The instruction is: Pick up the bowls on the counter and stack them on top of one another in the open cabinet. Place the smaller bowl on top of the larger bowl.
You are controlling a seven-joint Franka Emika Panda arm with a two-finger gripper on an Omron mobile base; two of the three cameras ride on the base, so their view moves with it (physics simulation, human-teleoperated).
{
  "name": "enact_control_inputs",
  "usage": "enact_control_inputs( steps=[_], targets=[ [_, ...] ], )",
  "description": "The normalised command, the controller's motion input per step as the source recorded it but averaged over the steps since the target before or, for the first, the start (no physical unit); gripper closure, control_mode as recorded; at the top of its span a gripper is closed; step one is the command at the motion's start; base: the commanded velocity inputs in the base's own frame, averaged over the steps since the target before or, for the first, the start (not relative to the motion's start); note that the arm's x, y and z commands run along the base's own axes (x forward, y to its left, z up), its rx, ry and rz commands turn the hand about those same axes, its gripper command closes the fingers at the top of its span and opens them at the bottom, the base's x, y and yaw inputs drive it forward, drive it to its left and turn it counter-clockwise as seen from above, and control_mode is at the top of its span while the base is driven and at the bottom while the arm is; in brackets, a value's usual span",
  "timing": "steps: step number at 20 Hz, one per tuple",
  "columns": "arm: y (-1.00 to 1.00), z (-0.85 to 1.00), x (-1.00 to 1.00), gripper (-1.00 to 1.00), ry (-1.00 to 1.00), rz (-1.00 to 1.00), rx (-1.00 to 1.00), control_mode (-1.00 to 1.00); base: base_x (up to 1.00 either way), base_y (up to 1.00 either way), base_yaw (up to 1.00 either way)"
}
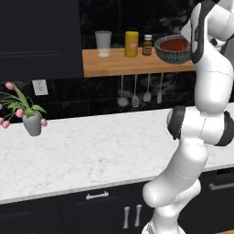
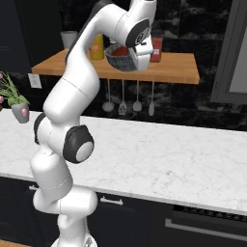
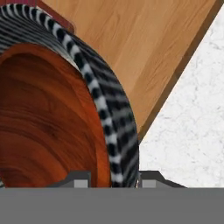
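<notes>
The smaller bowl point(image 3: 43, 127) is seen inside the larger bowl point(image 3: 109, 127), at 10 o'clock from the gripper point(image 3: 111, 180), whose nearly closed jaws pinch both rims.

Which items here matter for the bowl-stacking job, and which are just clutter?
Job:
- smaller bowl, red-brown, nested inside the larger one
- larger bowl, grey ribbed, on the shelf
- open cabinet, wooden shelf
- counter, white marble
- hand, at the rims of the bowls

Clutter:
- cup
- yellow can
- small brown bottle
- hanging utensils
- potted plant
</notes>
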Motion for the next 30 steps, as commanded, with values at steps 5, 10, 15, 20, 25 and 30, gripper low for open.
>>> enact_control_inputs(
  steps=[5, 10, 15, 20, 25, 30],
  targets=[
    [0.0, -0.05, 0.54, 1.0, 0.0, -0.07, 0.0, -1.0, 0.0, 0.0, 0.0],
    [-0.07, -0.02, 0.51, 1.0, 0.0, -0.08, 0.0, -1.0, 0.0, 0.0, 0.0],
    [0.0, -0.18, 0.44, 1.0, 0.02, -0.08, 0.0, -1.0, 0.0, 0.0, 0.0],
    [0.0, -0.03, 0.49, -1.0, 0.05, -0.08, 0.0, -1.0, 0.0, 0.0, 0.0],
    [-0.05, 0.0, 0.21, -1.0, 0.04, -0.07, 0.0, -1.0, 0.0, 0.0, 0.0],
    [-0.25, 0.04, -0.32, -1.0, 0.0, -0.03, 0.0, -1.0, 0.0, 0.0, 0.0]
  ],
)
